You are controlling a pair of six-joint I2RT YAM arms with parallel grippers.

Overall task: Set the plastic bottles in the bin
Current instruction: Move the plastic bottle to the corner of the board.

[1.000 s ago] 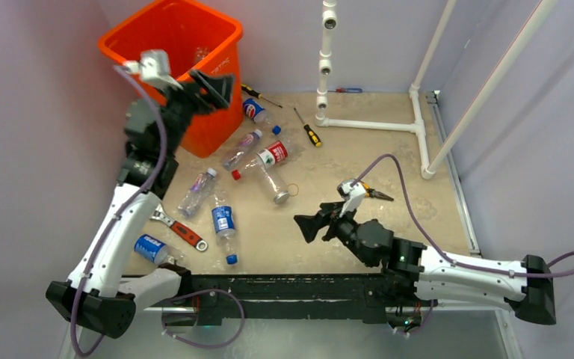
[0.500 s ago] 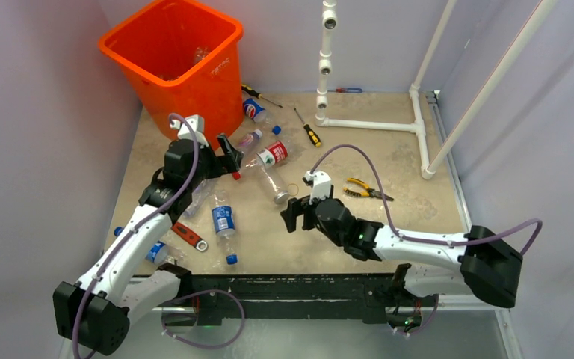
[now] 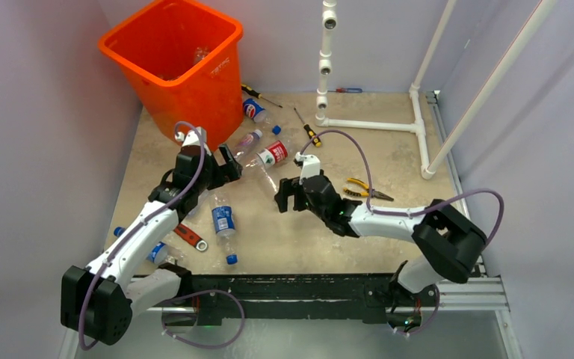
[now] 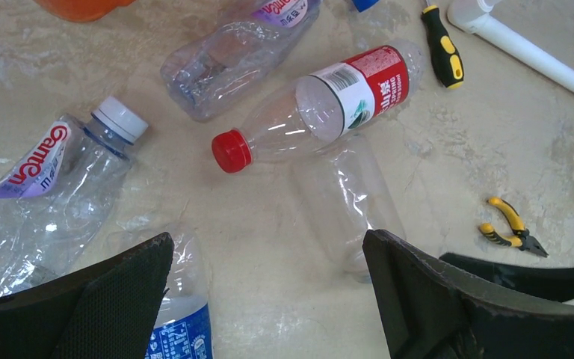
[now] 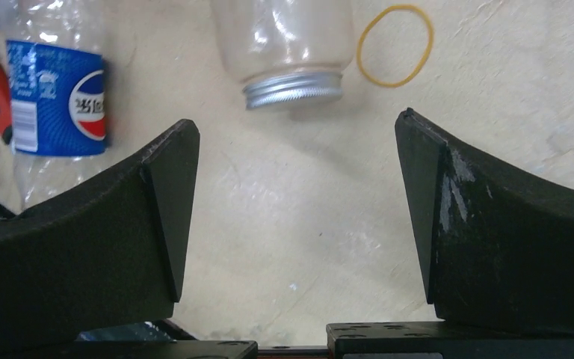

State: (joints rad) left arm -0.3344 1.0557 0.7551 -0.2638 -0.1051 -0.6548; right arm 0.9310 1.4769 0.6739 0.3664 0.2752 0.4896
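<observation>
- Nearest, at the front-left of the table (image 3: 418,217): blue-labelled bottle (image 3: 149,251), lying flat, partly hidden behind the left arm; blue cap (image 3: 231,259) a little to its left.
- Just beyond: red-handled wrench (image 3: 189,236), flat on the tabletop, next to a Pepsi-labelled bottle (image 3: 224,221) lying on its side.
- Right gripper (image 3: 282,196): low over the middle of the table, fingers (image 5: 119,224) spread wide, only bare tabletop between them, gripping nothing.
- Just ahead of those fingertips: clear bottle with a silver threaded neck (image 5: 291,45), on its side, with a yellow rubber band (image 5: 394,45) lying beside the neck.
- To the right: yellow-handled pliers (image 3: 366,191), flat, apart from the bottles.
- Left gripper (image 3: 229,166): slightly farther back and to the left, fingers (image 4: 433,299) fully parted, holding nothing; crushed Ganten bottle (image 4: 45,202) with a white cap on the tabletop beneath it.
- Ahead of the left fingertips: red-capped bottle (image 4: 329,105), red-and-white label, on its side, touching the silver-necked one.
- Farther back: another crushed clear bottle (image 3: 247,140), then a yellow-and-black screwdriver (image 3: 310,134) to the right.
- Near the bin's foot: small Pepsi bottle (image 3: 254,110), lying flat.
- Far-left corner: orange bin (image 3: 224,46), upright, mouth open; contents hard to make out.
- Far right: white pipe frame (image 3: 374,126).
</observation>
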